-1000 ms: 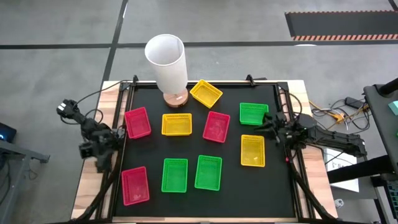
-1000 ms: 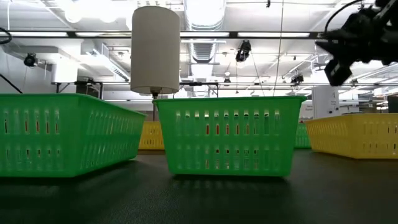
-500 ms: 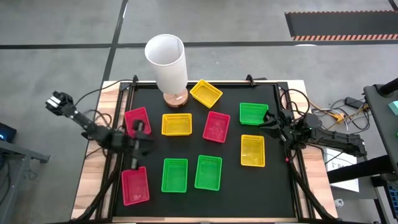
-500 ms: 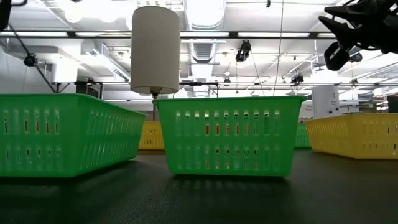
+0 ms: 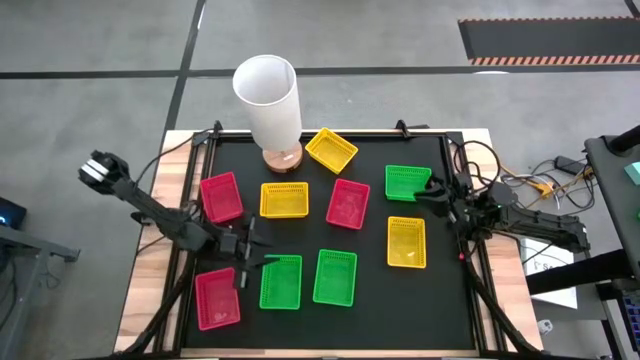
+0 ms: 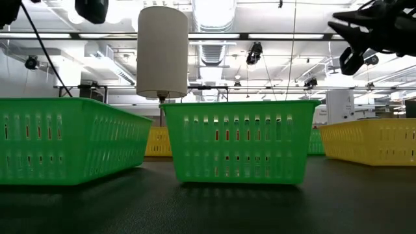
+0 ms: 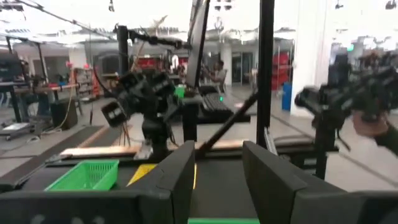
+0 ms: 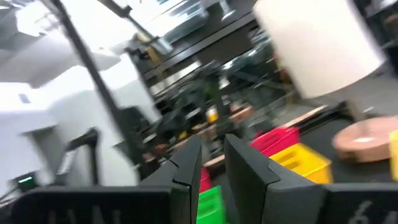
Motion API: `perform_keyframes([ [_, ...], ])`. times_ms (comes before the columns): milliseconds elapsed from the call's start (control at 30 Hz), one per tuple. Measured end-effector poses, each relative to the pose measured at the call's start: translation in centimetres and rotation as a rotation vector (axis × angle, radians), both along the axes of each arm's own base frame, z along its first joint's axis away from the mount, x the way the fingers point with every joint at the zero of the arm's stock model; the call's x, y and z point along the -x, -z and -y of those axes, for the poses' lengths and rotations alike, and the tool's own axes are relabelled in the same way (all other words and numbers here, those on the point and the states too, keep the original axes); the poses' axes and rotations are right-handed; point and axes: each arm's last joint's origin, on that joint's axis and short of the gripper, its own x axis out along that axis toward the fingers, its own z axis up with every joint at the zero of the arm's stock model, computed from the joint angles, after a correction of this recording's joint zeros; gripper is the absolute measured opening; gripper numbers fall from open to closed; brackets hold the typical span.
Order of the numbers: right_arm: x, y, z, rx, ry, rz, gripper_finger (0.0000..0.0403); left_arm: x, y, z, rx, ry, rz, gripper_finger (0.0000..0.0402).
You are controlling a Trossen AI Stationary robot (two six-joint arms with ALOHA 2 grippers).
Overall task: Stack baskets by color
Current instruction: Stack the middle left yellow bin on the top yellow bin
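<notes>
left gripper [image 5: 252, 262]: swung in from counter edge, now over near-left green basket [image 5: 281, 281], fingers apart, empty
right gripper [image 5: 420, 190]: small gap between fingers, empty, by far green basket [image 5: 407, 181]
stacking: none yet

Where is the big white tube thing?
In the high view, the tall white cylinder stands on its round wooden base at the mat's far edge, left of centre, beside the tilted yellow basket and behind another yellow basket.
</notes>
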Motion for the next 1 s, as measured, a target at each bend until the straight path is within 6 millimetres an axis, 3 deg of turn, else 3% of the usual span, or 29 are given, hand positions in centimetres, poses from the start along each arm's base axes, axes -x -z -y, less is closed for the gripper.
perform_keyframes([
  [333, -0.8, -0.1, 0.2, 0.158, 0.089, 0.002, 0.0063, -1.2, 2.2, 1.0, -0.061, 0.06, -0.074, 0.012],
  [567, -1.8, -0.9, 0.1, 0.24, 0.099, 0.087, 0.0063, -1.8, 2.0, 1.2, -0.001, 0.028, 0.036, 0.012],
  [1000, -4.8, 0.1, 0.7, 0.262, 0.105, 0.059, 0.0063, -1.8, 0.8, -1.3, -0.05, -0.329, 0.053, 0.012],
])
